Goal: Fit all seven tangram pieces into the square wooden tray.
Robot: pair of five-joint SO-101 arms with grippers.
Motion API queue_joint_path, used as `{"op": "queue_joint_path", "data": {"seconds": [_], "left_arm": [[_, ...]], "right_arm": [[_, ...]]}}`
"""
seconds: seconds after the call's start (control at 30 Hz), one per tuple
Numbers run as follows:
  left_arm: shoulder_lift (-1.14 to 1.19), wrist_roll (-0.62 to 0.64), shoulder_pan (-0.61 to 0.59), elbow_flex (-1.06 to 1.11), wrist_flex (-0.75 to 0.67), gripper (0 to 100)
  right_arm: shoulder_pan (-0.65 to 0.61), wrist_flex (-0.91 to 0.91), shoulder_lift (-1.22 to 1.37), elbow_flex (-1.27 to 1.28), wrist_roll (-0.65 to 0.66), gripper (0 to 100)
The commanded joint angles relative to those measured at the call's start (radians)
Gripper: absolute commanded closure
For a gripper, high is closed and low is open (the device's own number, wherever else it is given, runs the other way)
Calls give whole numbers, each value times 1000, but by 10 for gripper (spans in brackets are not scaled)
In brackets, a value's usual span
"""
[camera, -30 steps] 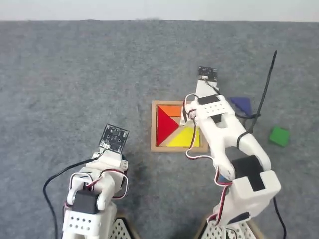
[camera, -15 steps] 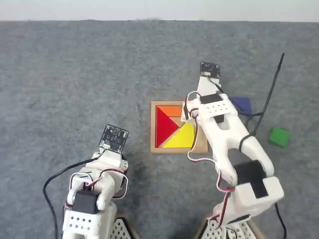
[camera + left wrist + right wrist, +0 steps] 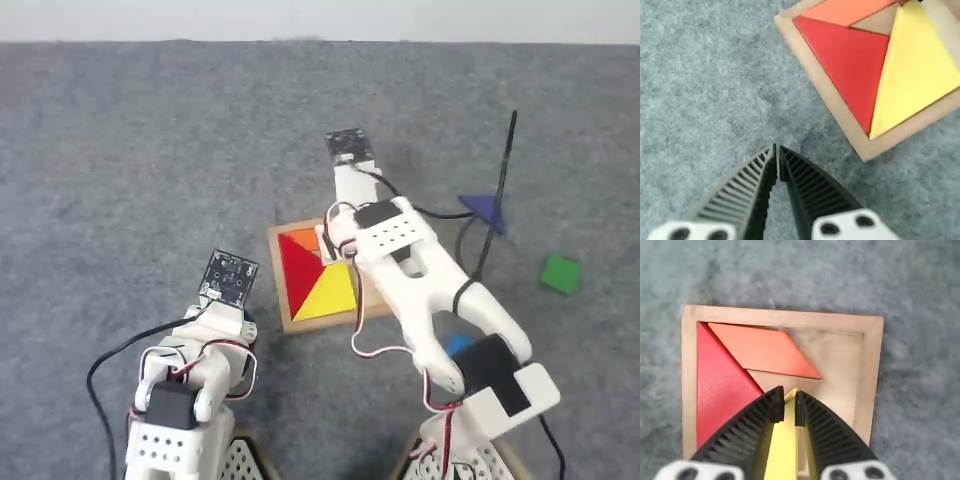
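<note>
right gripper [image 3: 788,392] jaws: almost closed, one thin slit between them, grasping nothing. the tips sit over the apex of the yellow triangle [image 3: 912,75] inside the square wooden tray [image 3: 873,365], probably to nudge it flush against the red triangle [image 3: 720,385]. the orange parallelogram [image 3: 765,350] lies along one tray wall, with bare wood beside it. left gripper [image 3: 777,149] jaws: clenched, empty, over the carpet [image 3: 700,75] just off a tray corner, judged parked clear. the blue piece [image 3: 487,208] and green piece [image 3: 561,274] lie well apart from the tray, not yet fitted.
</note>
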Motion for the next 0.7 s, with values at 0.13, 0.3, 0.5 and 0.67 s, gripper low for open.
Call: {"op": "queue_joint_path", "data": {"seconds": [0.13,0.3,0.5,0.67], "left_arm": [[-21,5,-5,-12,5,987],[-21,5,-5,-12,5,987],[-21,5,-5,-12,5,987],[-21,5,-5,-12,5,987]], "right_arm": [[-28,-8,-59,-137,57,992],[-31,27,-59,-216,57,992],[-44,81,-16,-226,58,992],[-73,8,-111,-35,57,992]]}}
